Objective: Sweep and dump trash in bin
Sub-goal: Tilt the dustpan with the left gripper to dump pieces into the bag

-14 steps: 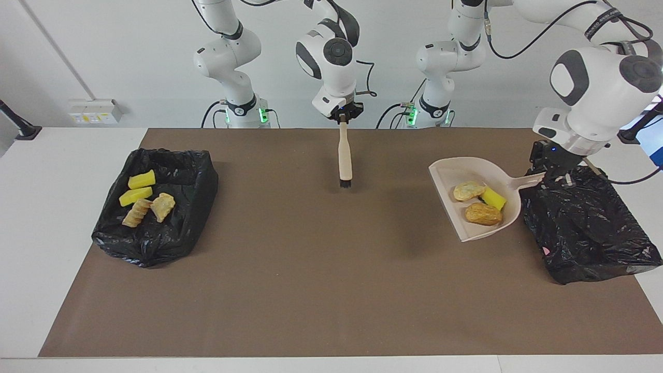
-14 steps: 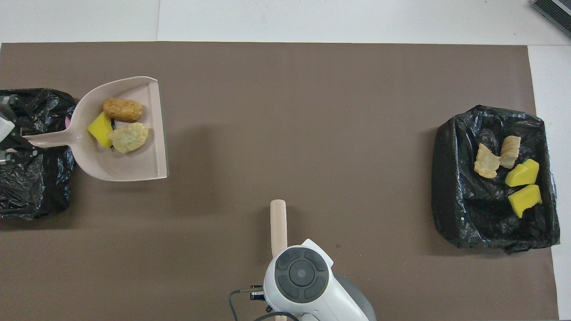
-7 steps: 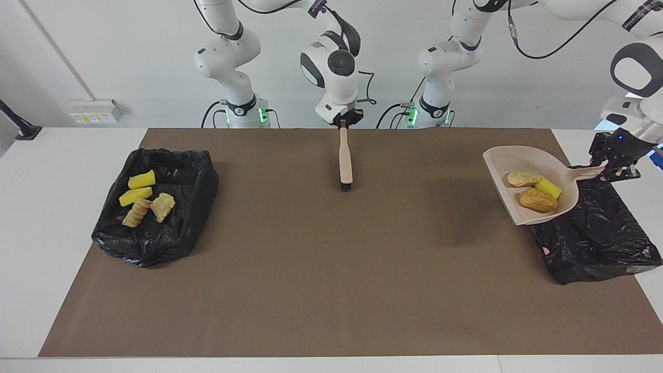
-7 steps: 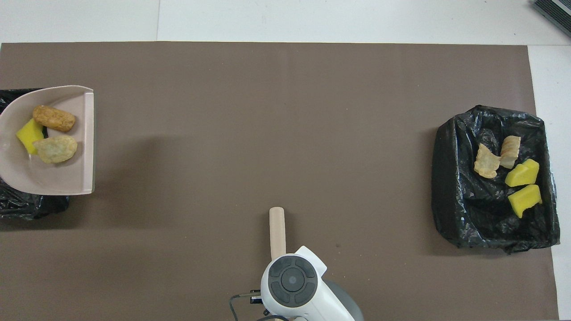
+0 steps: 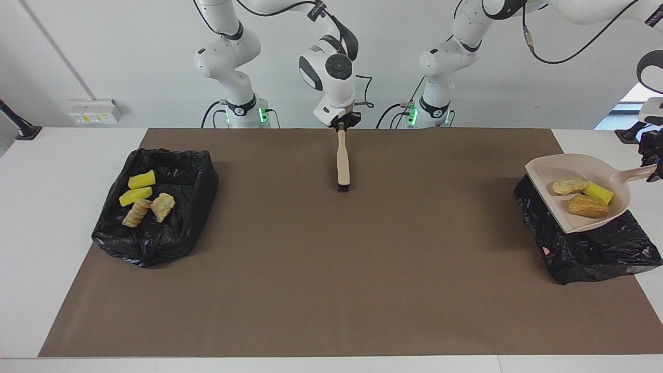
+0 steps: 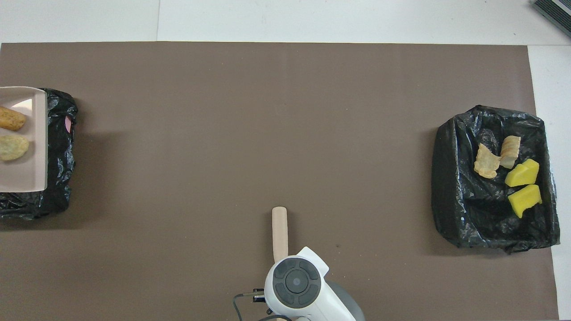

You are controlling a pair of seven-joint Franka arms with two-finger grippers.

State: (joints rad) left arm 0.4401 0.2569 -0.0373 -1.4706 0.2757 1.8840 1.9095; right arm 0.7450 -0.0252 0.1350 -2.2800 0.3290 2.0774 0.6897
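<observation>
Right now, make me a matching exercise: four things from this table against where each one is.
Things:
1. dustpan
2. brush
3. two yellow sponge chunks
4. browned bread piece

Places:
A. in the black bin toward the right arm's end
B. in the dustpan
C. hanging from the right pincer, bristles down
D. held by its handle in the left pincer, over the other black bin

Pairs: 1-D, 2-C, 3-A, 4-B
</observation>
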